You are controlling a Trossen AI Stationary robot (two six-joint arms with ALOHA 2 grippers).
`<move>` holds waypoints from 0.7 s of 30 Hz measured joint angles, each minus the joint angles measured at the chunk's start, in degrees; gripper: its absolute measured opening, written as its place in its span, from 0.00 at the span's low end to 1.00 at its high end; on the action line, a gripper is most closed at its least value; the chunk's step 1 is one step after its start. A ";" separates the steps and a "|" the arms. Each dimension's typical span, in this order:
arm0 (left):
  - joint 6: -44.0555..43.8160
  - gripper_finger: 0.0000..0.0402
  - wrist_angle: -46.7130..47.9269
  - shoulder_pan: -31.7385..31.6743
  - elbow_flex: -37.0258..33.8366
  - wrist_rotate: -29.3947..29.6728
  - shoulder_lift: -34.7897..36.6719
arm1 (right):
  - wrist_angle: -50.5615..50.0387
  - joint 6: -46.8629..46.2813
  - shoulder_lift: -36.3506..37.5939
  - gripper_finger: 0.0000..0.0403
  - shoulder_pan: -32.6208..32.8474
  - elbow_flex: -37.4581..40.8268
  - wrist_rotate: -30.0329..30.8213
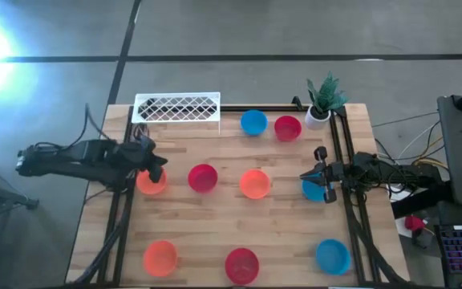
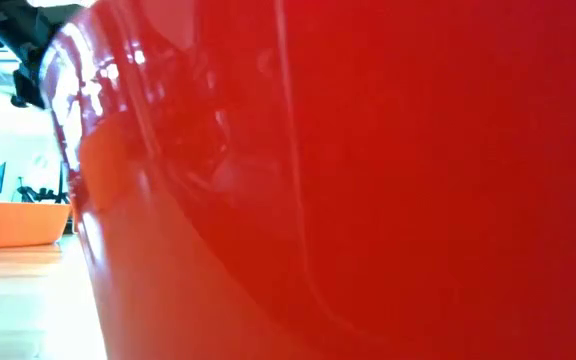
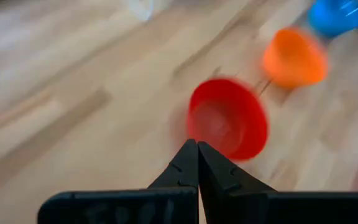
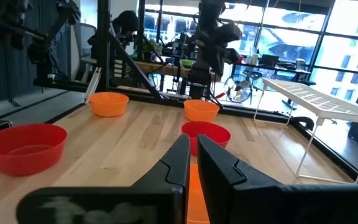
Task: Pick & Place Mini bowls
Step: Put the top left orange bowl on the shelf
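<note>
- Nine in all: counting mini bowls in orange, red and blue, spread in three rows across the table.
- Hovering at the far-left orange bowl with the left gripper, pinched fully together and carrying nothing.
- Judging the bowls light, stiff and slick thin plastic, likely to skid; favouring a pinch across the rim.
- Hanging over the blue bowl by the right edge with the right gripper; not gripping it.

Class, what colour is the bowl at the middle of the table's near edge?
Red bowl, seen best in the high view, between an orange bowl and a blue bowl.
</note>
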State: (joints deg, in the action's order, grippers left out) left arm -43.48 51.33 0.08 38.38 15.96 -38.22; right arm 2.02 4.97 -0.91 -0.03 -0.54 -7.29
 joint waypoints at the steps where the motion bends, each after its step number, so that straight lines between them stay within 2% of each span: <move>1: -1.60 0.00 1.82 0.00 0.83 -0.59 -1.46 | 0.00 0.00 0.00 0.07 0.00 0.00 0.00; 4: -4.96 0.00 6.99 0.00 3.28 -2.16 -5.50 | 0.00 0.00 0.00 0.07 0.00 0.00 0.02; 7: -4.18 0.00 10.68 0.00 5.12 -3.89 -9.15 | 0.00 -0.02 0.00 0.07 0.00 0.00 0.02; 21: -8.04 0.00 11.30 0.00 8.17 -9.63 -18.42 | -0.02 -1.52 0.00 0.07 0.00 0.00 -0.02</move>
State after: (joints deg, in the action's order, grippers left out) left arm -51.52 62.63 0.08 46.54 6.33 -56.63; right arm 2.00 3.45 -0.91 -0.03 -0.54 -7.31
